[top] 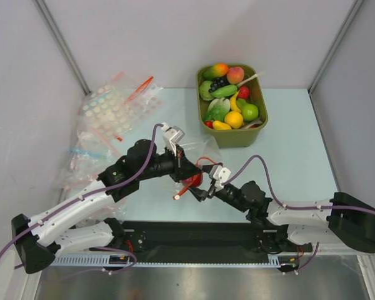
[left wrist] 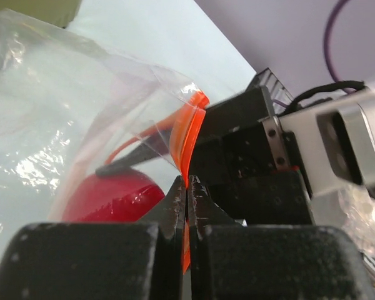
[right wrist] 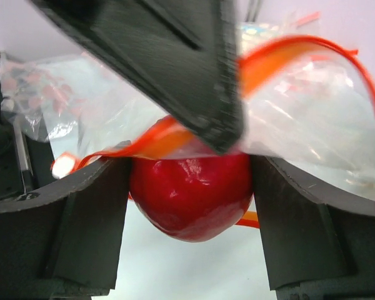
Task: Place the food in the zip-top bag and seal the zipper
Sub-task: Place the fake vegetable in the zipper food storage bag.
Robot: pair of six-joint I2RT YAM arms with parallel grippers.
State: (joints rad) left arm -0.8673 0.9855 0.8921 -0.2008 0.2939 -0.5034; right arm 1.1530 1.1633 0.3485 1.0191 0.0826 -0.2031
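Observation:
My left gripper (top: 185, 171) (left wrist: 186, 187) is shut on the red-orange zipper (left wrist: 189, 134) (right wrist: 281, 56) and holds one side of the clear zip-top bag (top: 200, 155) (left wrist: 69, 106) up at mid table. My right gripper (top: 202, 187) (right wrist: 190, 172) is shut on a glossy red toy fruit (right wrist: 190, 197) (left wrist: 106, 197) (top: 194, 181), with a finger pressed to each side of it. The fruit sits at the bag's open mouth, under the curled zipper edge. More food (top: 228, 100) lies heaped in the tub at the back.
The olive-green tub (top: 237, 137) stands at the back right. Clear bags printed with white dots (top: 115, 106) and a bag with a blue strip (top: 84, 153) lie piled at the left. The left gripper's dark finger (right wrist: 169, 62) crosses the top of the right wrist view.

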